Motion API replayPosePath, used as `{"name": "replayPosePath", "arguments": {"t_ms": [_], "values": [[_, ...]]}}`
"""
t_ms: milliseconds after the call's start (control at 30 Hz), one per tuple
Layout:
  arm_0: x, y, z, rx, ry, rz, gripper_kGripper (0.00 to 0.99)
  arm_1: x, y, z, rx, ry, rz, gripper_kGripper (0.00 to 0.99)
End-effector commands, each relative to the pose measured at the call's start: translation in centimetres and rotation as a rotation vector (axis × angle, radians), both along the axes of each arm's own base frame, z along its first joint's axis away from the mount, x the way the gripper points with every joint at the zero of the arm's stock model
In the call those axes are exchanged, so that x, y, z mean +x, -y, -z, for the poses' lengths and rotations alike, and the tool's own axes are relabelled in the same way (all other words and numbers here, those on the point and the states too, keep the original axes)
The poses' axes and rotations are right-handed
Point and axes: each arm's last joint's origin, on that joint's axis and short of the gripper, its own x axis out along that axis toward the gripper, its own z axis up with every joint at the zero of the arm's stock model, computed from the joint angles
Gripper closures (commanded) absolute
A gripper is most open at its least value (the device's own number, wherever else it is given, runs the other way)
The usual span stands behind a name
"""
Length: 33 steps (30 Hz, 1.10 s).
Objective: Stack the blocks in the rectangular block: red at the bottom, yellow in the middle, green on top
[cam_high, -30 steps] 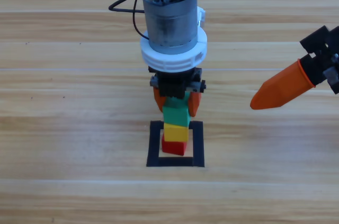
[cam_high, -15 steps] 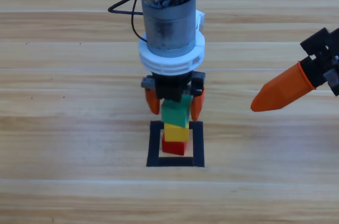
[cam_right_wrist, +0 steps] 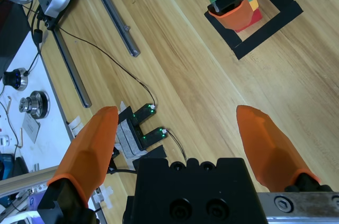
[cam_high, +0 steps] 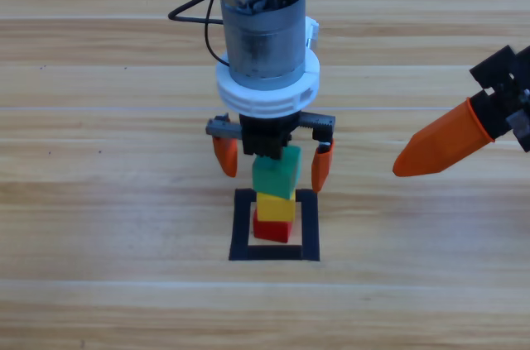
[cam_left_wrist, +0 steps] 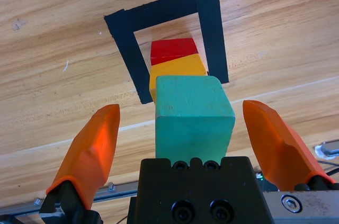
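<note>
Green cube (cam_high: 277, 176) atop stack, between spread left gripper (cam_high: 273, 163) jaws, seemingly untouched.

The left hand (cam_left_wrist: 188, 128) stood spread wide, clear of the green cube (cam_left_wrist: 194, 118) topping the yellow cube (cam_left_wrist: 176, 68) and red cube (cam_left_wrist: 172, 49) inside the black tape square (cam_left_wrist: 129, 54) on the tabletop (cam_left_wrist: 53, 33)

Robotics lab bench, wooden table (cam_high: 99, 201) marked with black tape square (cam_high: 240, 230), metal rails (cam_right_wrist: 114, 15) along its edge, loose cables (cam_right_wrist: 111, 60), lit electronics module (cam_right_wrist: 140, 131), machined parts (cam_right_wrist: 32, 102) on side surface
</note>
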Motion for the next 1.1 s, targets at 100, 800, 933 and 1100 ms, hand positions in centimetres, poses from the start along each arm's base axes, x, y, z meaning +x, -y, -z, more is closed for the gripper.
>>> {"name": "replayPosePath", "arguments": {"t_ms": [100, 800, 933, 1100], "values": [[-2.4, -1.5, -4.9, -0.055, 0.065, 0.065, 0.0, -1.1, 1.4, -3.0, 0.085, 0.098, 0.016, 0.0], [-3.4, -9.9, -12.6, -0.117, 0.259, 0.256, 0.0, -2.6, 1.1, -5.1, 0.127, 0.149, -0.019, 0.0], [-4.3, -12.0, -12.9, -0.152, 0.302, 0.354, 0.0, -2.8, 1.2, -5.3, 0.132, 0.156, -0.022, 0.0], [-7.1, -14.9, -14.8, -0.2, 0.393, 0.498, 0.0, -3.1, 1.3, -5.5, 0.135, 0.161, -0.024, 0.0]]}}
